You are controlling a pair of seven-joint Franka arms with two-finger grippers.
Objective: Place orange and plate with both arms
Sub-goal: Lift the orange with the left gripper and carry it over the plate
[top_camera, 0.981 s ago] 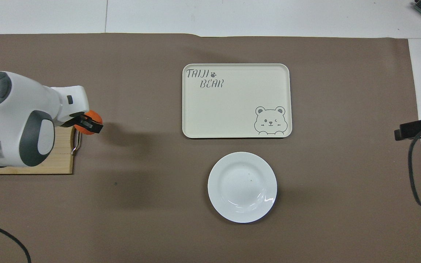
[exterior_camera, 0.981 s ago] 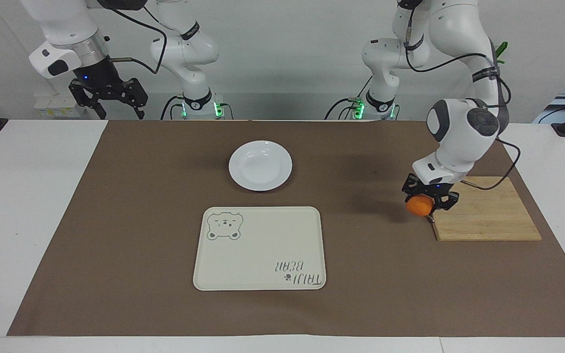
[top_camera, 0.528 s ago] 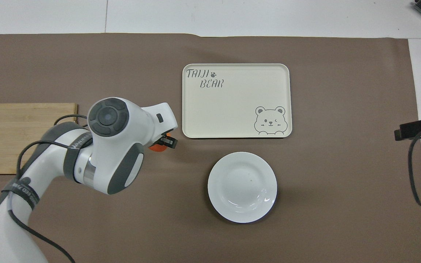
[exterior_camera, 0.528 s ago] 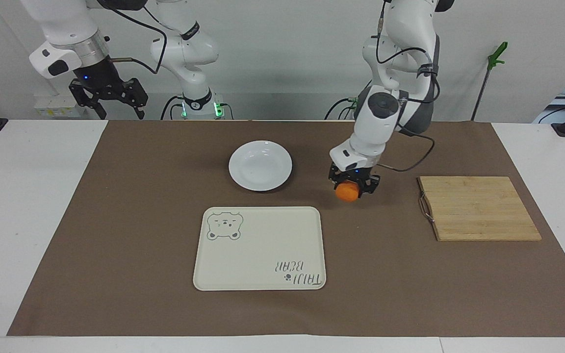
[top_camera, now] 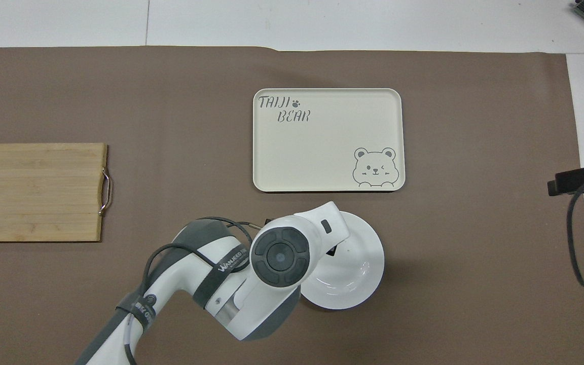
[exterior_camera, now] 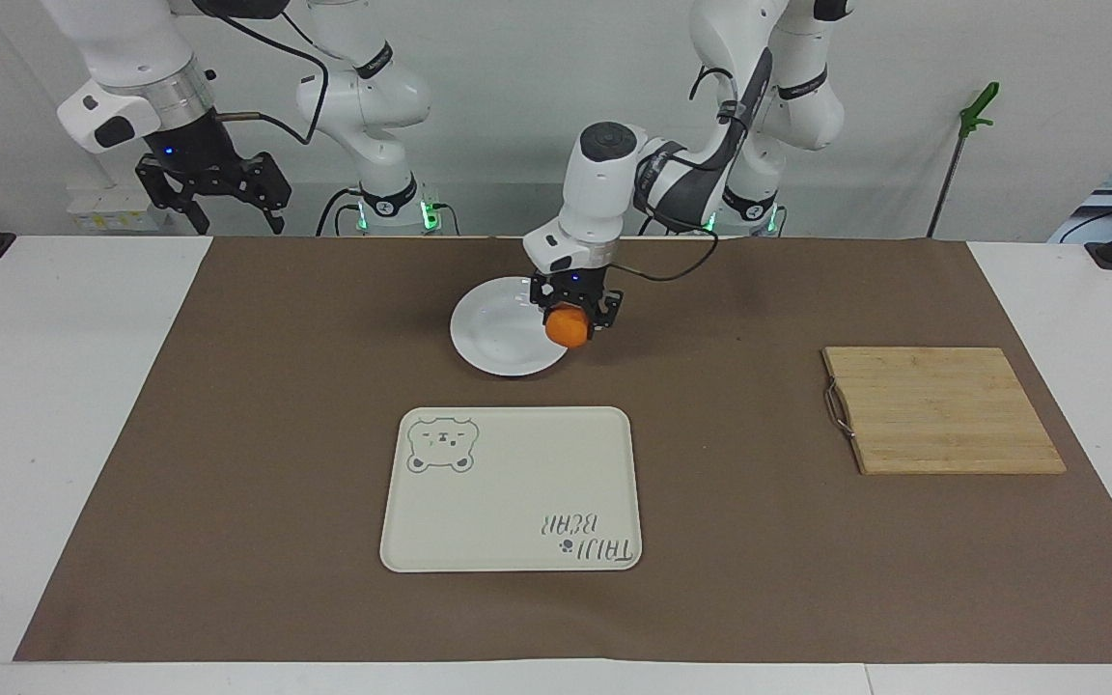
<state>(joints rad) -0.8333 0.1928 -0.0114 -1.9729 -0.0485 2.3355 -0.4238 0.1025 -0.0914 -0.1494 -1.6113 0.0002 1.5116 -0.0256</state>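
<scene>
Orange (exterior_camera: 568,327) moved from board (exterior_camera: 942,409) to plate (exterior_camera: 506,333) edge, tray (exterior_camera: 512,488) nearby

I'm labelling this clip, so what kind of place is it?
Probably a robotics lab: two white robot arms bolted at a paper-covered table, the left claw holding an orange over a plate.

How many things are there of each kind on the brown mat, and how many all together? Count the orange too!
Oranges: 1, the orange, held in the left gripper over the plate's edge
Plates: 1, the white plate
Trays: 1, the cream bear tray
Wooden boards: 1, the cutting board
Total: 4
</scene>
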